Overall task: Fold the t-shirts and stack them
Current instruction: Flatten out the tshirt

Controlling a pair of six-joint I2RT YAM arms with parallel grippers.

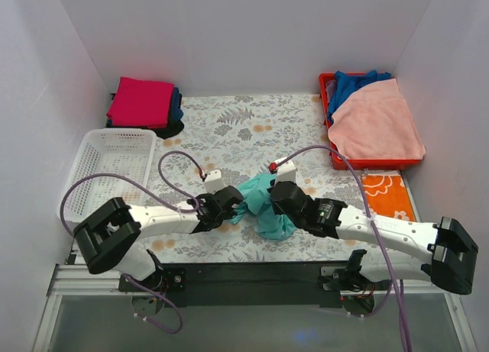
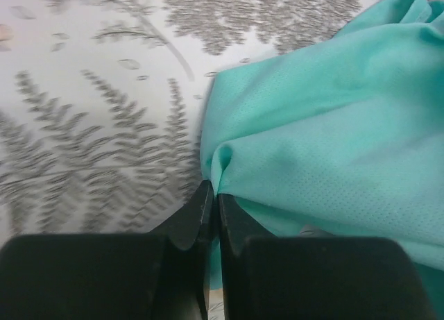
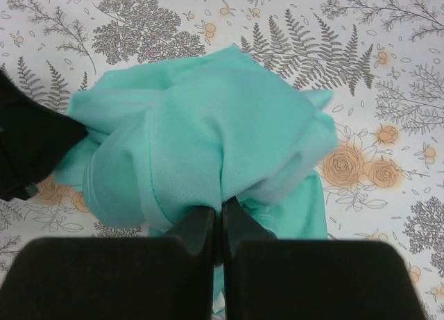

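A mint-teal t-shirt (image 1: 264,207) lies bunched at the middle of the floral table, between my two grippers. My left gripper (image 1: 231,205) is shut on the shirt's left edge; the left wrist view shows the cloth (image 2: 326,132) pinched at the tips of the left gripper (image 2: 214,194). My right gripper (image 1: 280,201) is shut on the shirt's right side; the right wrist view shows the crumpled shirt (image 3: 201,139) gathered above the closed right gripper (image 3: 220,209). A folded magenta shirt (image 1: 140,101) tops a stack with dark blue and black ones at the back left.
A white mesh basket (image 1: 109,169) stands at the left. A red bin (image 1: 340,159) at the back right holds a blue garment (image 1: 355,83) and a salmon-pink cloth (image 1: 378,123). An orange patterned cloth (image 1: 388,197) lies in front of the bin. White walls surround the table.
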